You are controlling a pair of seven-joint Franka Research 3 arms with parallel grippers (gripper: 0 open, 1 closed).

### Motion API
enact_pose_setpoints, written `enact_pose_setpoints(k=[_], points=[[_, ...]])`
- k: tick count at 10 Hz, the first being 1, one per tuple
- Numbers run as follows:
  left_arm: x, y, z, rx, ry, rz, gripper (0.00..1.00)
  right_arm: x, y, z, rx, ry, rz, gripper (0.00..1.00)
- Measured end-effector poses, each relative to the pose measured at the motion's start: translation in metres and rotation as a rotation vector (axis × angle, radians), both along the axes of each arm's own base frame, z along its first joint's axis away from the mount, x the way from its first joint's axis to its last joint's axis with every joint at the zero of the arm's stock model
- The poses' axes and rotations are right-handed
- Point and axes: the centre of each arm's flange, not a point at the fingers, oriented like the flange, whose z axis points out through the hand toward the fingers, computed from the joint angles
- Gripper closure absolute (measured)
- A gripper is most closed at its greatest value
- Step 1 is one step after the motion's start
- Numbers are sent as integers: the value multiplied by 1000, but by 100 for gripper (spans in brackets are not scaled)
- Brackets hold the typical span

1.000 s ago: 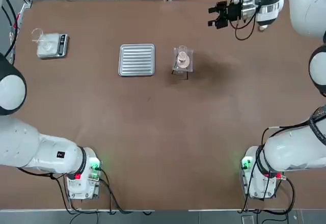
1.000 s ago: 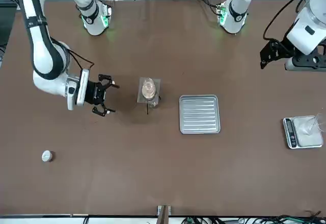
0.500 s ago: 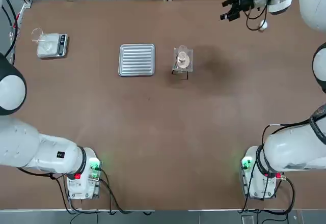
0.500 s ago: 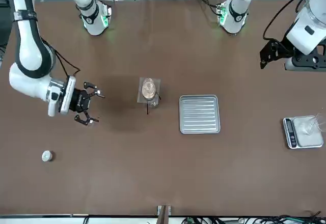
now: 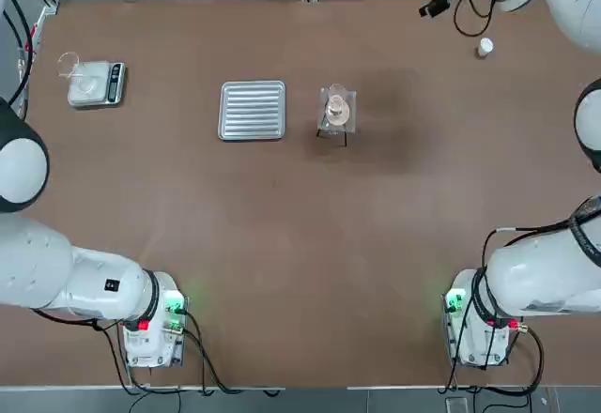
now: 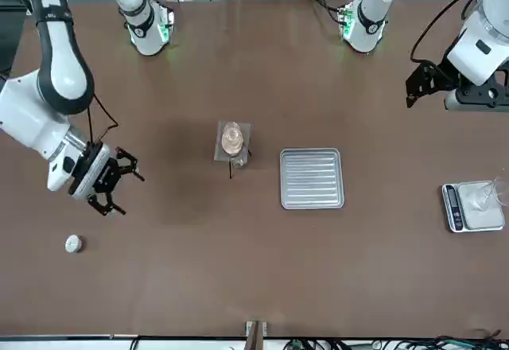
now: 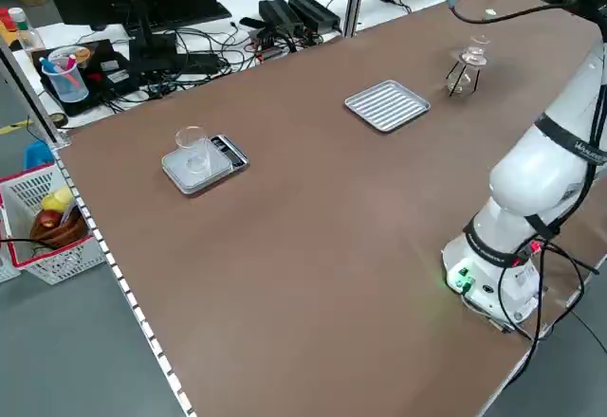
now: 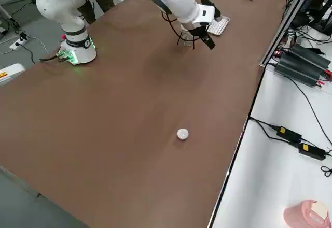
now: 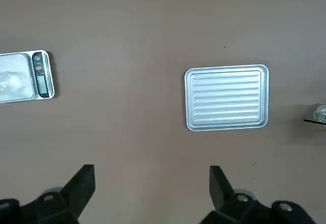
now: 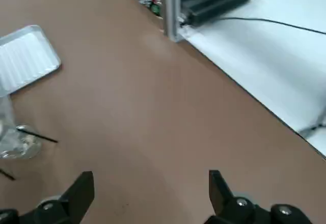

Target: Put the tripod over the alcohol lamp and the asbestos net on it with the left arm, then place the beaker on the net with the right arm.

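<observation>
We judge the beaker [image 7: 477, 45] tops the tripod [image 6: 231, 170] for heating, right gripper [image 6: 133, 196] aside, left gripper [image 9: 152, 169] parked leftward, both released, empty.

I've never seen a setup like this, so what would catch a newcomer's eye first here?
Probably the two big white robot arms reaching over the brown table, the right one's open black end effector hanging near the table's far right corner as the robot sees it. Next, perhaps, the small glass beaker perched on a wire stand, just right of the ribbed silver tray.
</observation>
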Motion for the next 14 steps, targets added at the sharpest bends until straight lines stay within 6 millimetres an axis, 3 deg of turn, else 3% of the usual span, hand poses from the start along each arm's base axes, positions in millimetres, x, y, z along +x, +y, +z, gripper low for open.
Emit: enact_pose_setpoints(k=[6,9,14], points=[[0,0,0,0,0,0,1,26,-7,28,-14,158,-485,0],[0,0,0,0,0,0,1,30,-8,38,15,193,-628,0],[0,-2,0,0,-1,-4,1,34,-3,101,-5,356,-767,0]])
